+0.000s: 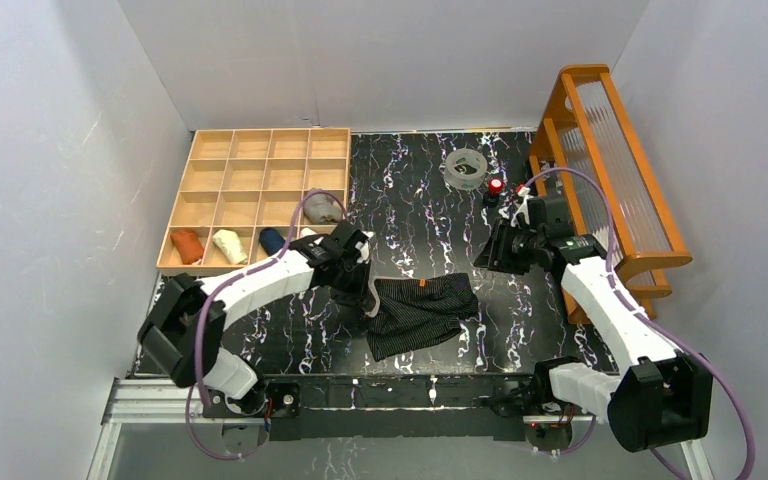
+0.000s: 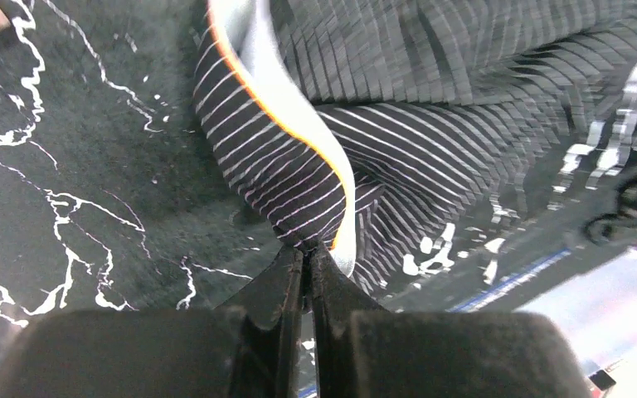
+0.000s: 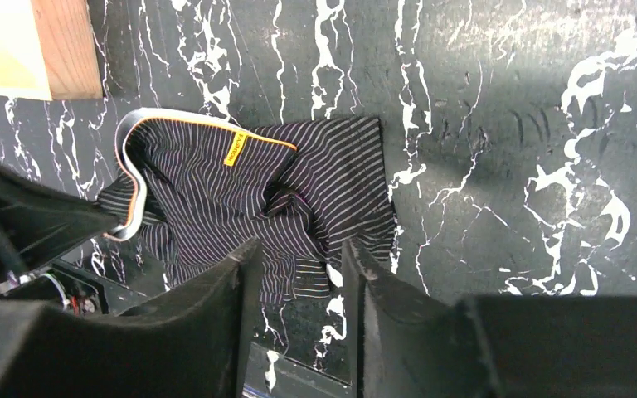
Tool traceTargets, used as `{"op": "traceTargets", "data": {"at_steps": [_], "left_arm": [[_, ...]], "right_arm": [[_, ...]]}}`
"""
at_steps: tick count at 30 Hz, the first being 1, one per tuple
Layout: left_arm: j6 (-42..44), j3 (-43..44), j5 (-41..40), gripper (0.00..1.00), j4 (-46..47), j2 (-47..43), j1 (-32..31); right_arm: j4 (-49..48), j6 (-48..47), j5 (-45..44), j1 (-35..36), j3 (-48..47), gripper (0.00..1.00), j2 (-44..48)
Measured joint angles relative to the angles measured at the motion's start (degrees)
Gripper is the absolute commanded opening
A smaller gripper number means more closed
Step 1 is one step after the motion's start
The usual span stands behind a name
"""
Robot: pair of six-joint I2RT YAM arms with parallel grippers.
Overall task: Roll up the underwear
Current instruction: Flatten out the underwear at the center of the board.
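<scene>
Black, white-veined table [image 1: 410, 200] under me. The striped underwear [image 1: 422, 315] lies rumpled, long axis running across it. Its waistband [image 2: 274, 79] end points to my left gripper [image 2: 307, 246], clamped tight on that grey, orange-edged band. The orange tag [image 3: 234, 150] has writing too small to read. My right gripper [image 3: 299, 249] hangs part-spread, empty, beside the other end.

We find the overhead view bright and evenly lit from above, with faint shadows under the arms on the black, white-veined marble-patterned worktop [image 1: 430, 200]. In the left wrist view the black, pale-striped cloth underwear [image 2: 282, 182] smears into blur at the upper right (stripes run together), and glare whitens the lower right corner. In the right wrist view the black two-fingered right hand [image 3: 299, 257] looks soft, the cloth sharp.
</scene>
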State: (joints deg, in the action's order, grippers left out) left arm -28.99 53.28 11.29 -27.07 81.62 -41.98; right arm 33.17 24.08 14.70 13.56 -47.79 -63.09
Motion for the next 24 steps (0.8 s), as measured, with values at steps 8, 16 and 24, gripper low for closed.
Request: {"op": "traceTargets", "data": {"at_steps": [8, 16, 24], "left_arm": [[0.0, -1.7, -1.1, 0.22, 2.0, 3.0, 0.0], [0.0, -4.3, -3.4, 0.77, 1.2, -1.2, 0.0], [1.7, -4.6, -2.9, 0.82, 1.4, -8.4, 0.0]], "right_arm": [[-4.6, -2.5, 6.5, 0.4, -1.5, 0.65, -6.6], [-9.9, -1.9, 5.3, 11.6, -2.8, 0.70, -20.2], [-11.4, -1.2, 0.2, 17.4, -3.6, 0.52, -25.9]]}}
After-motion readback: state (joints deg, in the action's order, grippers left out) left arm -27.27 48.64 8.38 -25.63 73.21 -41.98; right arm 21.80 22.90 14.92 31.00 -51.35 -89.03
